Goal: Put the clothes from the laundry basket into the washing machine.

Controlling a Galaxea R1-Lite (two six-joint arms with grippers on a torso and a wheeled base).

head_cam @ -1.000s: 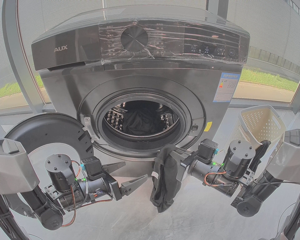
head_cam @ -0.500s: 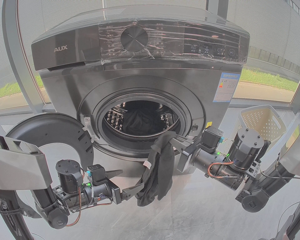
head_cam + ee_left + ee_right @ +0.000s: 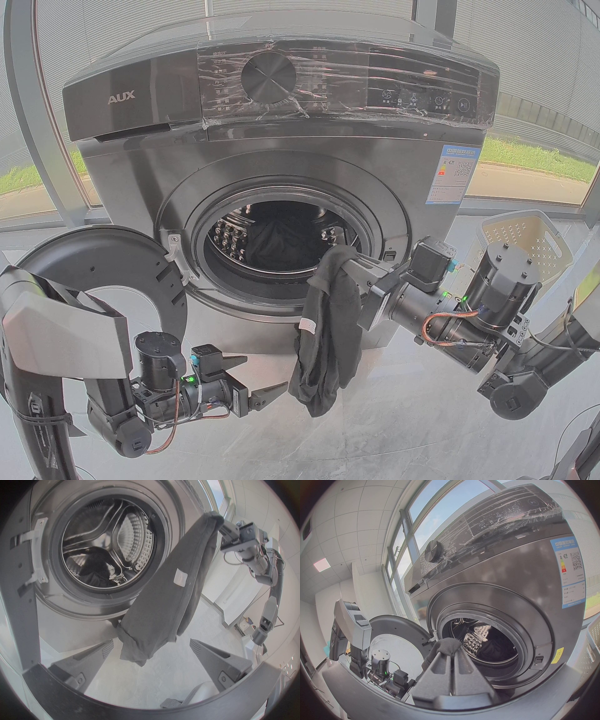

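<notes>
Head view: the black garment [image 3: 328,331] hangs from the right gripper [image 3: 351,264], whose jaws are pinched tight on its top fold, just in front of the lower right rim of the washing machine [image 3: 281,156] opening. The cloth drapes down past the machine's front, its hem clear of the floor [image 3: 387,431]. More dark clothing [image 3: 281,240] lies inside the drum. The door [image 3: 94,269] stands swung open to the left. The left gripper [image 3: 257,378] sits low, near the floor, just left of the garment's hem. Its jaws are spread wide and hold nothing, and the nearer finger is close to the cloth but apart from it. The laundry basket [image 3: 528,240] sits to the right of the machine, behind the right arm.

Left wrist view: this arm's own two fingers are well spread with nothing gripped between them. The lower end of the garment hangs beyond them, in the gap. Farther off, the right gripper clamps the garment's upper end beside the drum opening.

Right wrist view: the fingers lie pressed together, a bunch of black cloth caught at their tips, with the drum mouth right beyond.
</notes>
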